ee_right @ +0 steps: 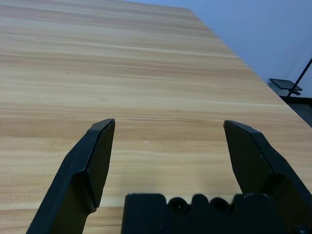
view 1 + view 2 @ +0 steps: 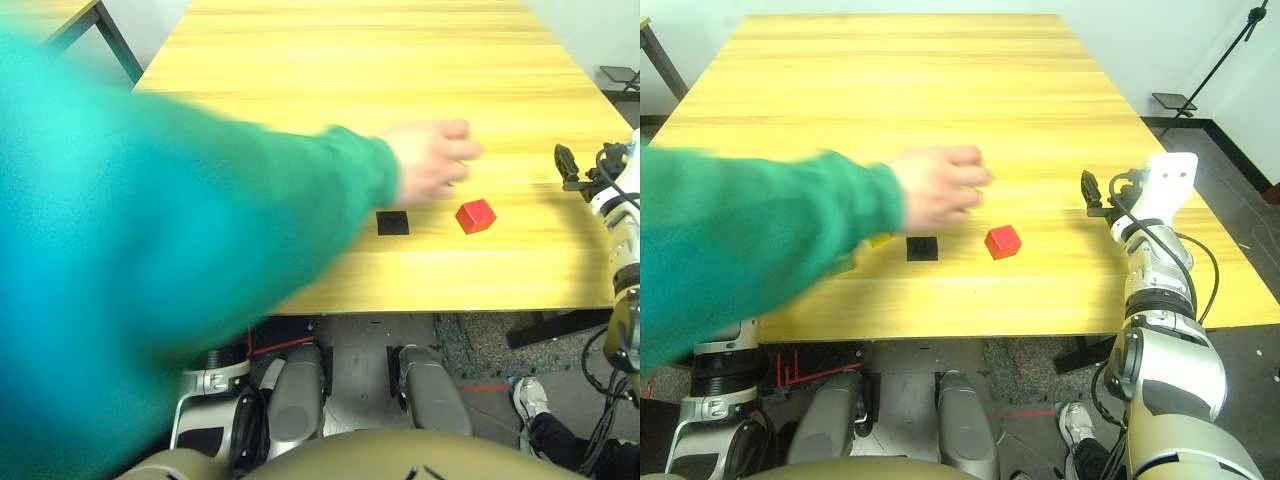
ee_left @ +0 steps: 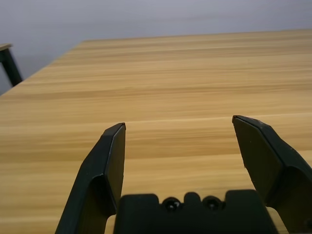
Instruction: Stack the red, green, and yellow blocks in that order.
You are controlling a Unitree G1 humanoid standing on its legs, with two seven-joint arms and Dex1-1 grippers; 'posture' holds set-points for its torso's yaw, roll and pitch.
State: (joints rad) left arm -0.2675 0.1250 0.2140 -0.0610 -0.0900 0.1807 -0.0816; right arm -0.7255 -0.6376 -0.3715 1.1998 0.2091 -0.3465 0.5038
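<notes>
The red block [image 2: 1003,241] lies near the table's front edge, right of centre. A person's hand [image 2: 940,186] on a green sleeve [image 2: 750,240] reaches in from the left and hovers just behind and left of it. A sliver of the yellow block [image 2: 880,240] peeks out beside the sleeve's cuff. The green block is mostly hidden. My right gripper [image 2: 1092,193] hangs over the table to the right of the red block, open and empty [image 1: 168,124]. My left gripper [image 3: 178,126] is open over bare wood with nothing between its fingers.
A flat black square patch [image 2: 922,248] lies on the wooden table [image 2: 940,90] just left of the red block. The sleeve covers the table's front left. Beyond the right edge a stand's foot [image 2: 1175,102] rests on the floor.
</notes>
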